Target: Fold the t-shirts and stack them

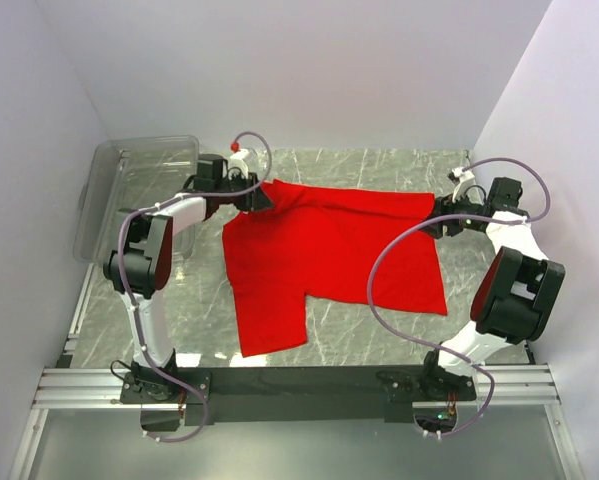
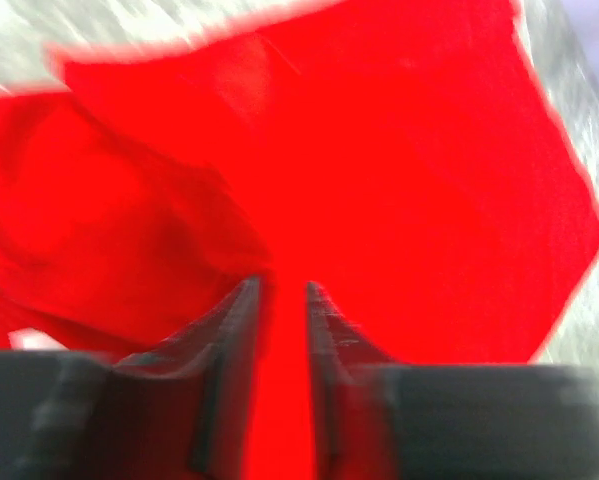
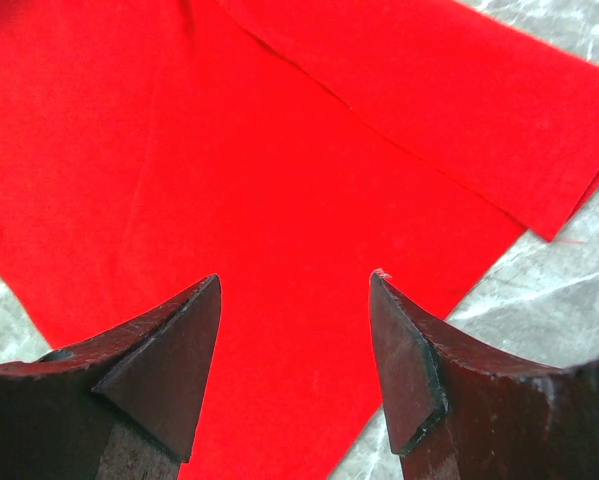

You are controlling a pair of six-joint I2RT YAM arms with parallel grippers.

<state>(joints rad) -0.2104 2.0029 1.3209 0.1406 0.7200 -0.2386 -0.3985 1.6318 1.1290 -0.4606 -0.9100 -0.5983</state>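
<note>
The bright red t-shirt (image 1: 329, 255) lies mostly flat on the marble table, with one sleeve pointing to the near left. My left gripper (image 1: 259, 196) is at its far left corner. In the blurred left wrist view the gripper (image 2: 279, 285) has its jaws nearly closed, with red cloth (image 2: 399, 180) lying below them and bunched on the left. My right gripper (image 1: 437, 222) is at the shirt's far right edge. In the right wrist view it (image 3: 294, 280) is open, with the fingers wide apart just above the flat cloth (image 3: 229, 150) near its edge and nothing held.
A clear plastic bin (image 1: 139, 190) stands at the far left, beside the left arm. Bare marble table (image 1: 379, 165) shows beyond the shirt and to its right (image 3: 559, 290). White walls close in on three sides.
</note>
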